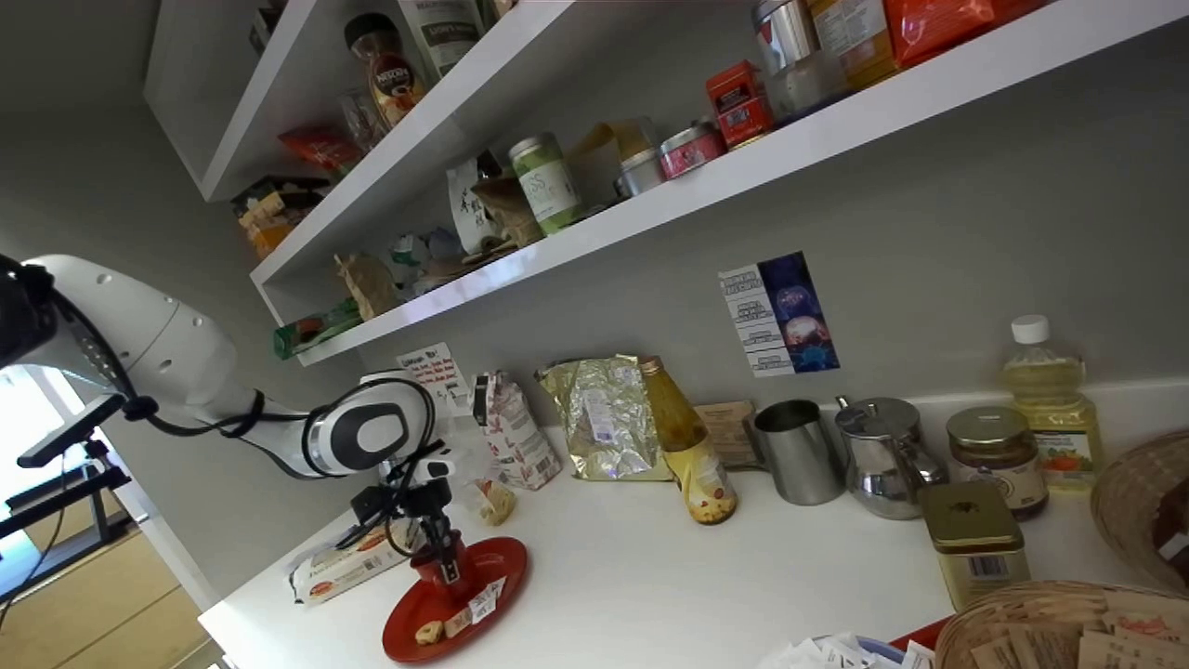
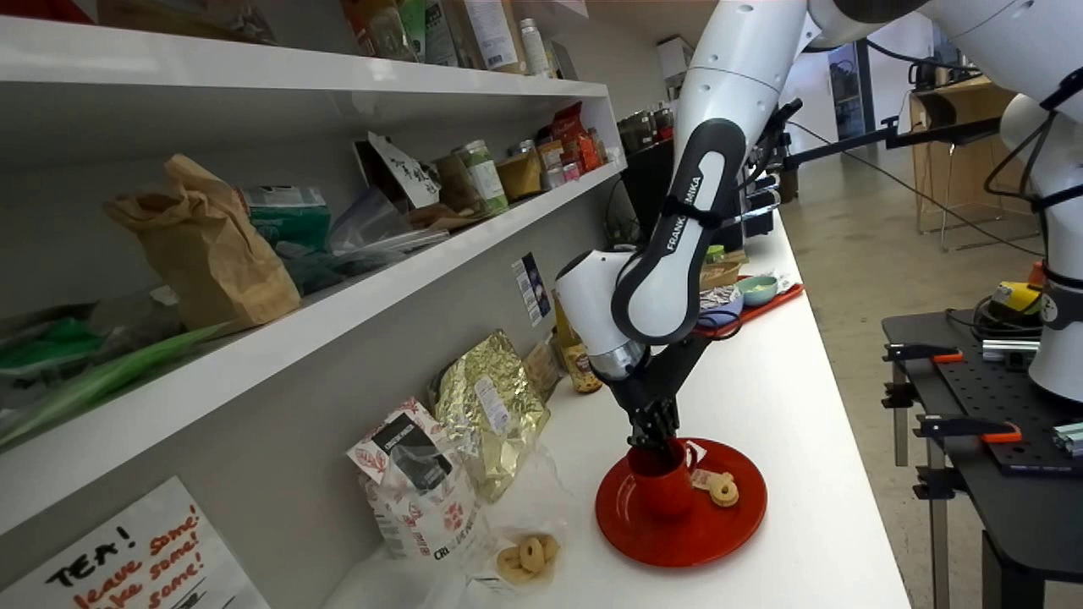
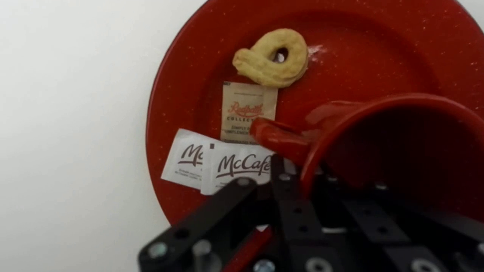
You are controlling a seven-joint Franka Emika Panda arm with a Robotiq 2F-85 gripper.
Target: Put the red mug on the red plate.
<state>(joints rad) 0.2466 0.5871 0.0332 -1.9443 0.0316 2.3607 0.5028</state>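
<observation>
The red mug (image 1: 426,569) stands upright within the rim of the glossy red plate (image 1: 509,560) in an exterior view. In an exterior view the mug (image 2: 663,492) is over the middle of the plate (image 2: 694,548); I cannot tell if its base touches. In the wrist view the mug (image 3: 401,158) opens toward the camera, its handle pointing left over the plate (image 3: 370,53). My gripper (image 3: 304,177) is shut on the mug's rim, one finger inside and one outside. It points down at the mug in both exterior views (image 1: 444,555) (image 2: 656,438). The mug's base is hidden in the wrist view.
A ring-shaped biscuit (image 3: 280,56), a brown packet (image 3: 247,107) and white packets (image 3: 242,164) lie on the plate beside the mug. A clear bag of rings (image 2: 526,558), a flour bag (image 2: 423,486) and a gold foil bag (image 2: 499,406) stand near the wall. A shelf (image 1: 557,246) overhangs.
</observation>
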